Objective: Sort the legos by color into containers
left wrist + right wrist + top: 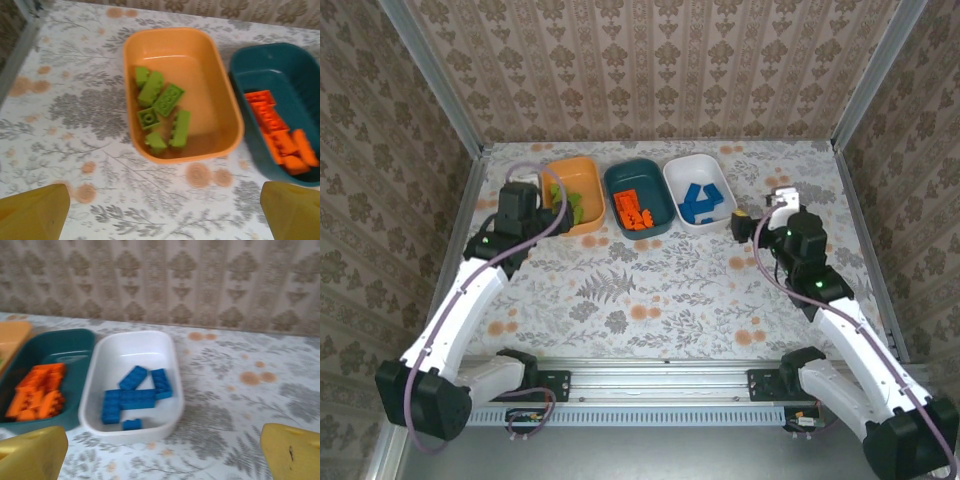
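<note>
In the middle of a row of three bowls, at the far side of the flowery desk (pixel 650 290): the teal bowl (pixel 620 172). Holds a heap of orange legos (pixel 280 135), all inside, some lying on top of others.

Right against the teal bowl, on its left: the orange bowl (pixel 210 90). Holds six green legos (pixel 162 112), bunched on the side away from the teal bowl.

Right against the teal bowl, on its right: the white bowl (pixel 135 337). Holds a few blue legos (pixel 135 395), lying flat on the bottom, from the middle down to the near end.

Left of the teal bowl, by the outer edge of the orange bowl: the left hand (pixel 162 215). Spread wide, pinching nothing. Hovers above the desk, with the orange bowl just ahead of its yellow fingers (pixel 32 212).

Right of the teal bowl, past the white bowl: the right hand (pixel 162 455). Spread wide too, pinching nothing. Hovers above the desk near the white bowl, not touching it.

Behind the teal bowl, past the far edge of the desk: a brown wall (pixel 650 60) with a leafy pattern.
</note>
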Robot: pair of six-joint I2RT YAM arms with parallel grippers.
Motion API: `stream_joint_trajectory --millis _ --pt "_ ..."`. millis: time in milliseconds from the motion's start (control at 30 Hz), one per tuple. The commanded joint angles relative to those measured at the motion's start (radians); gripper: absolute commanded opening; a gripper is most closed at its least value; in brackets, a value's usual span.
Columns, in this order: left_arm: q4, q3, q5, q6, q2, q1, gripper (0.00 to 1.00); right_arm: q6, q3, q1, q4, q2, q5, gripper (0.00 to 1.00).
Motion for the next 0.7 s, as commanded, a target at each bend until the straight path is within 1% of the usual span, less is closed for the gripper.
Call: stream_joint_trajectory --millis 0,67,200,400,533,667 --pt "0.249 -0.115 -0.108 0.107 -0.074 -0.001 1.0 0.03 -0.062 -0.083 0.07 -0.008 0.019 1.0" --pt "0.287 -0.159 -0.107 0.107 -0.096 0.006 1.0 0.029 -0.088 -0.124 0.092 0.011 -0.02 1.0" --pt "0.246 -0.174 -0.138 0.101 -0.092 0.018 1.0 0.019 -0.137 -0.167 0.174 0.092 -0.07 1.0" --pt "0.278 -0.219 -0.159 0.126 -0.084 0.064 1.0 0.003 -0.217 -0.211 0.425 0.284 -0.101 1.0" --pt "0.368 -0.262 -0.157 0.136 -0.068 0.119 1.0 -0.003 -0.222 -0.233 0.551 0.399 -0.136 1.0" --pt "0.495 -0.314 -0.149 0.129 -0.017 0.189 1.0 0.0 -0.2 -0.237 0.593 0.484 -0.16 1.0"
